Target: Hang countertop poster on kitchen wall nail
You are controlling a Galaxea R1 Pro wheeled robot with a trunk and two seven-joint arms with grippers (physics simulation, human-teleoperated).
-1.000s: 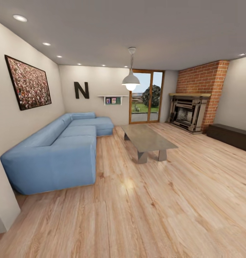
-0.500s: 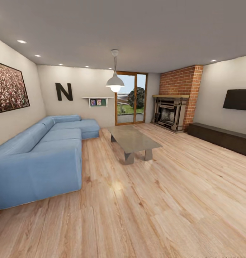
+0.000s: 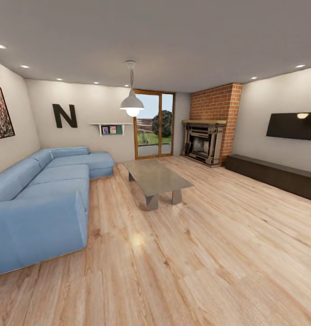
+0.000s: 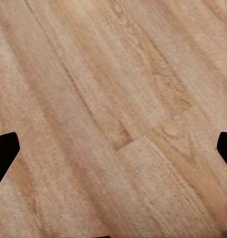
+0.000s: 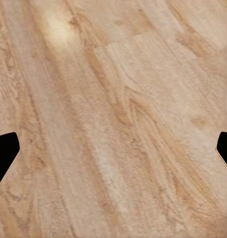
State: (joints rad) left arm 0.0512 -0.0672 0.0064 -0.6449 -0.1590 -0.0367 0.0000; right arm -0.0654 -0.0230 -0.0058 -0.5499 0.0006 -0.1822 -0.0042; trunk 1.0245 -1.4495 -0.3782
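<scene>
Both pincers empty: left pincer (image 4: 113, 148) and right pincer (image 5: 113, 148) show dark fingertips wide apart at opposite frame edges, nothing between, plank floor (image 3: 196, 253) beneath each.

Change vs half a second and a second back: whole head picture has slid left, so camera is panning right, furniture hasn't moved. Brown speckled canvas (image 3: 1, 112) now nearly off frame; wall TV (image 3: 292, 126) and low dark cabinet (image 3: 273, 175) have come further in. Reads as robot turning to look for the way out.

Poster not in sight, nor steel worktop or nail; this is the blue sofa (image 3: 40, 203) room, not the kitchen. Task effectively at zero, still travel phase.

Room to move: broad bare floor ahead and right. Keep clear of sofa corner on left, coffee table (image 3: 156, 177) centre, cabinet edge along right wall, brick fireplace (image 3: 205, 142) at far corner.
</scene>
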